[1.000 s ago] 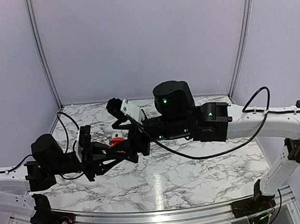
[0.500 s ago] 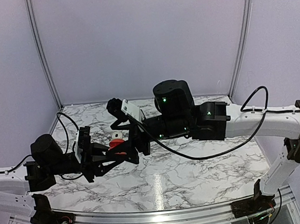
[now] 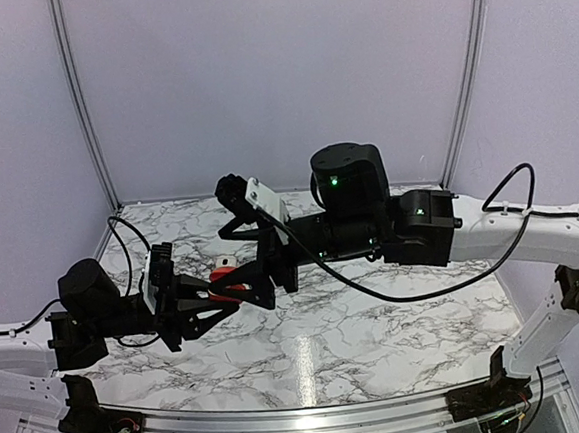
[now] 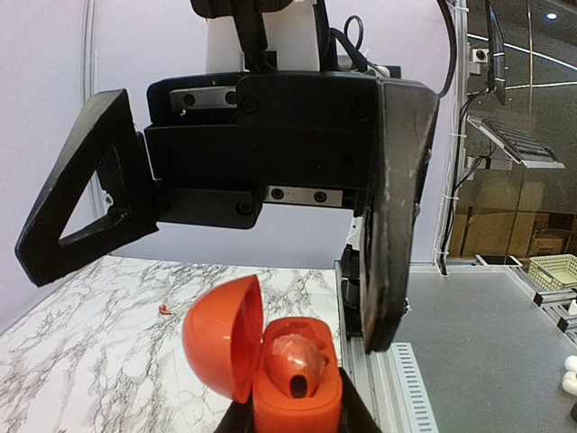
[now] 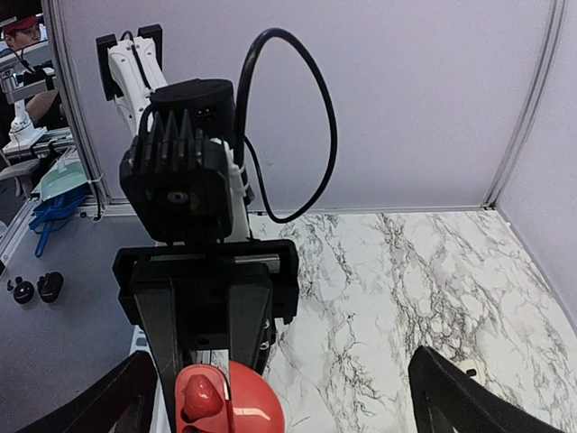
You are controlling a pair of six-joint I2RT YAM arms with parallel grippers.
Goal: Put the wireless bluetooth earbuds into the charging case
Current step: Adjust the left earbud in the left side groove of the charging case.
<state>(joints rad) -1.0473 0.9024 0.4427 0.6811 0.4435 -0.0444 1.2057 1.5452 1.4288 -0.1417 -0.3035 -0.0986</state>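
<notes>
Now your right gripper (image 3: 257, 279) has lifted clear, jaws wide, empty; left gripper (image 3: 225, 292) pinches the open charging case (image 4: 293, 401), one earbud (image 4: 293, 356) seated, so that drop looks done.

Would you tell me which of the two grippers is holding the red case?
The left gripper: it is shut on the open red case, while the right gripper stands wide open, gripping nothing.
</notes>
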